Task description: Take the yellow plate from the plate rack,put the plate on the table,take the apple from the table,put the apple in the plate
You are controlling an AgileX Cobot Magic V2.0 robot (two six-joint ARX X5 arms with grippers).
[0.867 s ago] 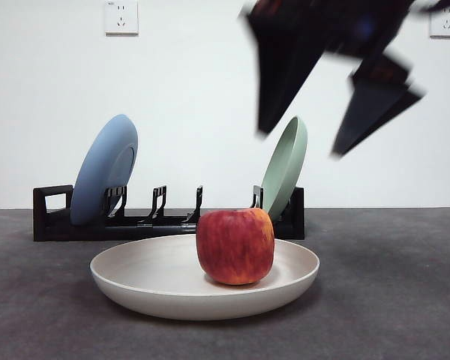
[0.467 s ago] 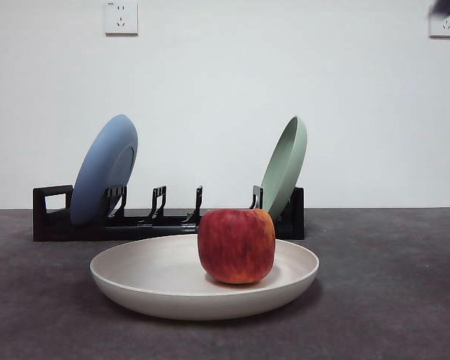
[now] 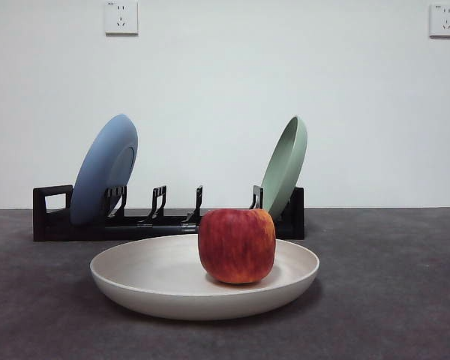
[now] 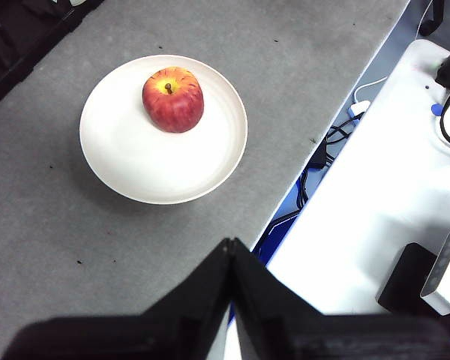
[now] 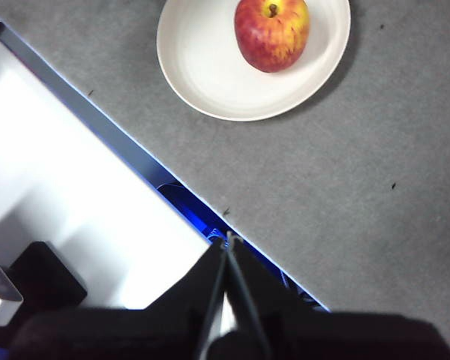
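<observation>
The desk is seen as a dark grey surface, with the plate rack set along its far side. A blue plate and a pale green plate are held leaning in the rack's slots. The yellow plate is laid flat on the desk in front of the rack, apart from it. The apple is seated upright inside the plate, off centre toward one side of the rim, stem up.

The task is judged complete, so only a clean withdrawal is called for: both arms should be kept high and well away from the plate, so that nothing is nudged. The left end effector and the right end effector are held over the desk's edge, each closed and empty.
</observation>
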